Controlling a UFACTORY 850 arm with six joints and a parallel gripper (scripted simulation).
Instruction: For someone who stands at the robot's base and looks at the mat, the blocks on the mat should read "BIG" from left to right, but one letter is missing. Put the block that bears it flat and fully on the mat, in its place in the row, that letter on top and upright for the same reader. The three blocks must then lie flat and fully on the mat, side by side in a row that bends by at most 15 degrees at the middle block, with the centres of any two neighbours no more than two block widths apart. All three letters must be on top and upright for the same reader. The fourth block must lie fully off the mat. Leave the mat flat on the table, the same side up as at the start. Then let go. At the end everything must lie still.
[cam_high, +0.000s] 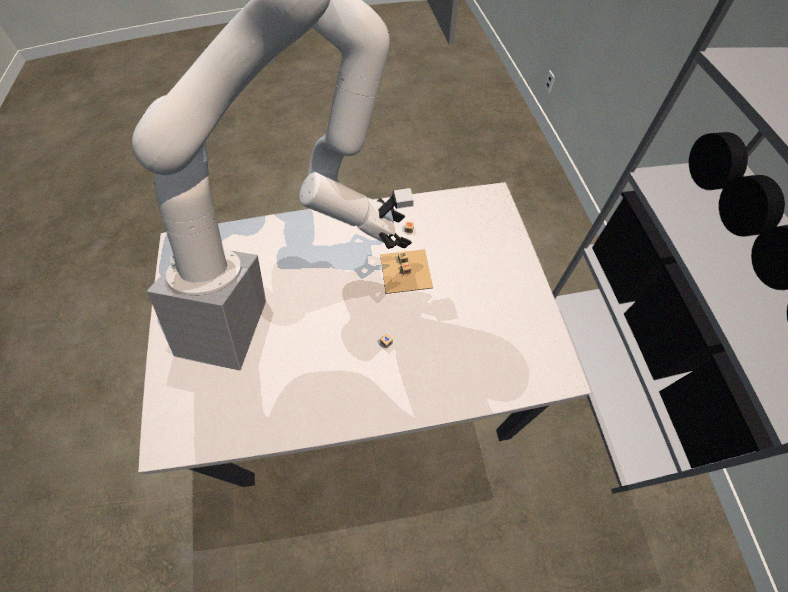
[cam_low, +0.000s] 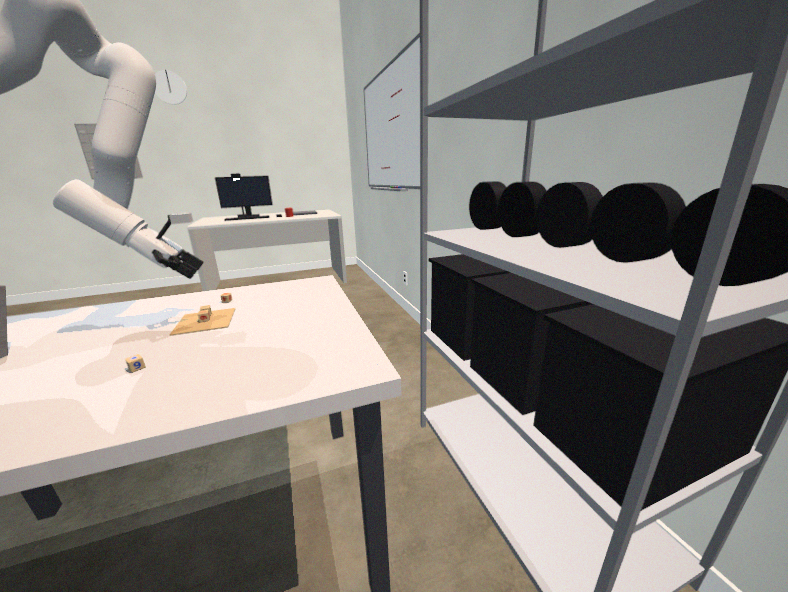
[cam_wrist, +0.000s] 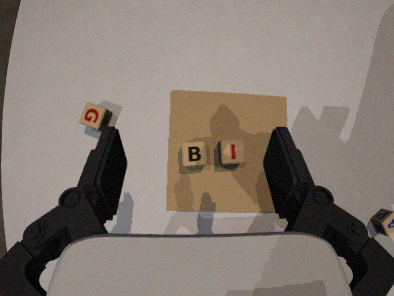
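Observation:
A tan mat (cam_wrist: 200, 111) (cam_high: 417, 280) (cam_low: 191, 324) lies on the white table (cam_high: 484, 318). On it the B block (cam_wrist: 193, 153) (cam_high: 402, 258) and the I block (cam_wrist: 233, 152) (cam_high: 403, 269) sit side by side with a gap between them, letters up. A block with a red G (cam_wrist: 92, 115) (cam_high: 409, 226) (cam_low: 226, 297) lies off the mat on the B side, G on top and turned about a quarter turn. A block with a blue mark (cam_high: 385, 340) (cam_low: 135, 363) (cam_wrist: 385, 220) lies off the mat on the other side. My gripper (cam_wrist: 195, 144) (cam_high: 393, 224) (cam_low: 184, 262) is open and empty, hanging above the table near the mat's edge and the G block.
The arm's base pedestal (cam_high: 203, 312) stands at the table's left end. A shelf rack (cam_high: 687, 305) with black bins and discs stands beyond the table's right edge. A desk with a monitor (cam_low: 245, 191) stands at the far wall.

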